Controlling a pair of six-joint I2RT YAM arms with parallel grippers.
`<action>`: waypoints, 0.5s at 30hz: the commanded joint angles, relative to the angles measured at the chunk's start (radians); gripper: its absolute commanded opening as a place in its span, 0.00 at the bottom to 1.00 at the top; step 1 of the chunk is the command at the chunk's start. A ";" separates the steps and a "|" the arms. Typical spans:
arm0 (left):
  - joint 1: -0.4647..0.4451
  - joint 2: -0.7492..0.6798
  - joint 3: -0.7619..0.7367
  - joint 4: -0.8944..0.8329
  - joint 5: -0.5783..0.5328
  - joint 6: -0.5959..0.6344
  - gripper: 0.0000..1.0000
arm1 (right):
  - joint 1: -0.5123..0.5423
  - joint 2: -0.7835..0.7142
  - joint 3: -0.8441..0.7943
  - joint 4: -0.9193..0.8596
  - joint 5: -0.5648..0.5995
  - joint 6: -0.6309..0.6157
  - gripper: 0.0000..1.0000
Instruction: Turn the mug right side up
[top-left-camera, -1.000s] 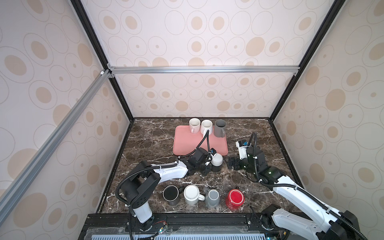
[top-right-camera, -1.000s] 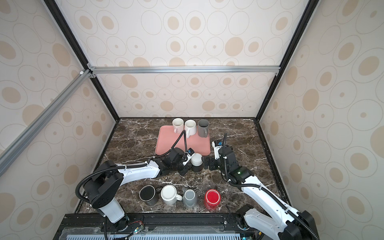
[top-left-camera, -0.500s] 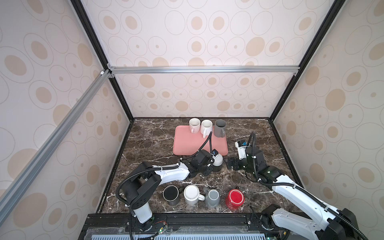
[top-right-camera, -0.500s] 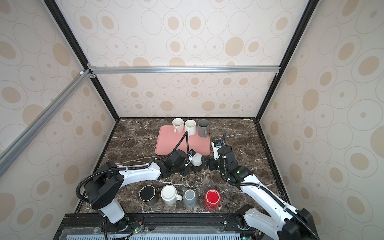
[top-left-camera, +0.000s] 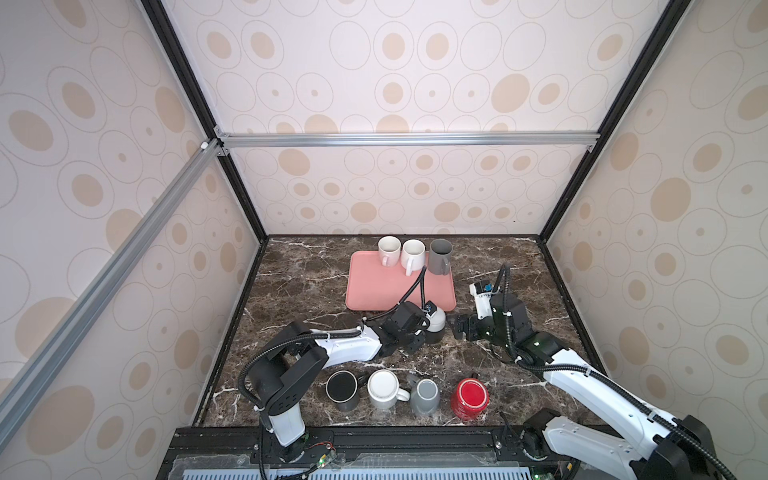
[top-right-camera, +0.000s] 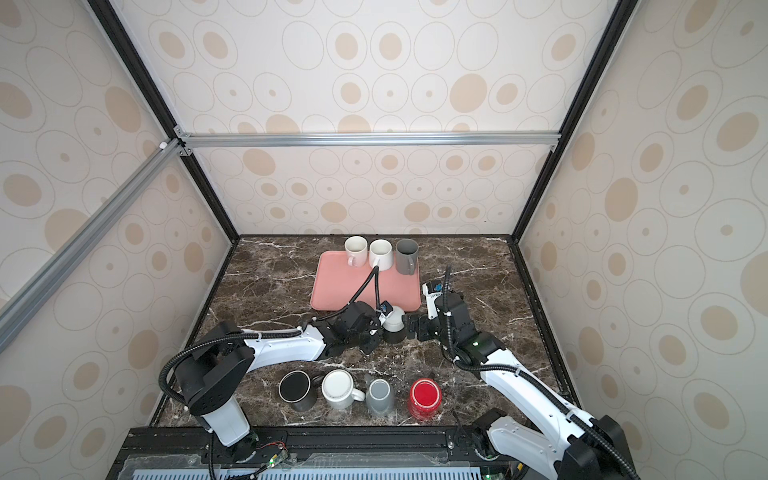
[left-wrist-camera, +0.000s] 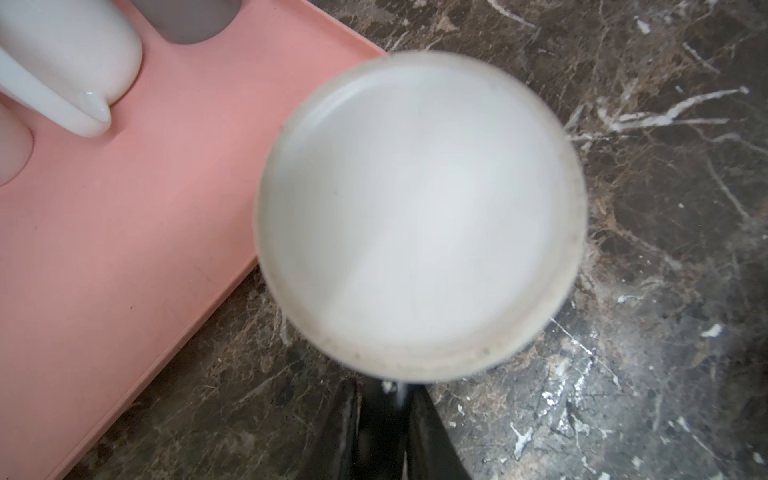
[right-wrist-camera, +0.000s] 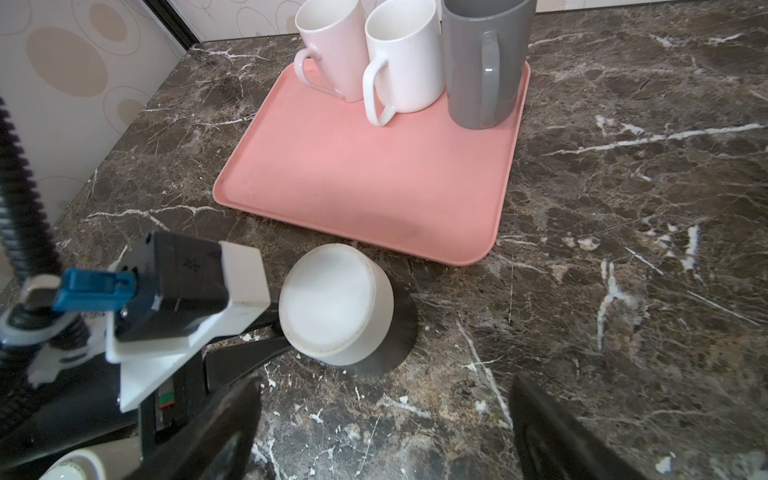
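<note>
The mug (top-left-camera: 435, 323) stands upside down on the marble, just off the front right corner of the pink tray (top-left-camera: 374, 286). It has a white base on top and a dark lower band. Its round white base (left-wrist-camera: 419, 208) fills the left wrist view. My left gripper (top-left-camera: 419, 332) reaches it from the left, and its fingers (left-wrist-camera: 430, 432) are shut on the dark handle. The mug (right-wrist-camera: 336, 303) looks slightly tilted in the right wrist view. My right gripper (top-left-camera: 459, 330) hovers open just to the right of the mug (top-right-camera: 395, 322), with bare marble between its fingers (right-wrist-camera: 232, 419).
Three upright mugs stand at the tray's far edge: pale pink (top-left-camera: 388, 248), white (top-left-camera: 412, 254) and grey (top-left-camera: 439, 255). Near the front edge is a row of mugs: black (top-left-camera: 341, 386), white (top-left-camera: 384, 388), grey (top-left-camera: 426, 395) and red (top-left-camera: 469, 397). Walls enclose the table.
The right arm has stayed almost still. The left gripper stays at the mug's handle, and the mug has barely moved.
</note>
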 joint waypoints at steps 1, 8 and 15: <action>-0.010 0.005 0.003 0.038 -0.009 0.021 0.16 | -0.006 0.005 0.003 0.020 0.000 0.009 0.95; -0.016 -0.031 -0.027 0.078 -0.040 0.028 0.01 | -0.006 -0.005 0.003 0.021 -0.003 0.015 0.95; -0.013 -0.159 -0.099 0.167 -0.060 -0.011 0.00 | -0.006 -0.068 -0.050 0.123 -0.039 0.031 0.95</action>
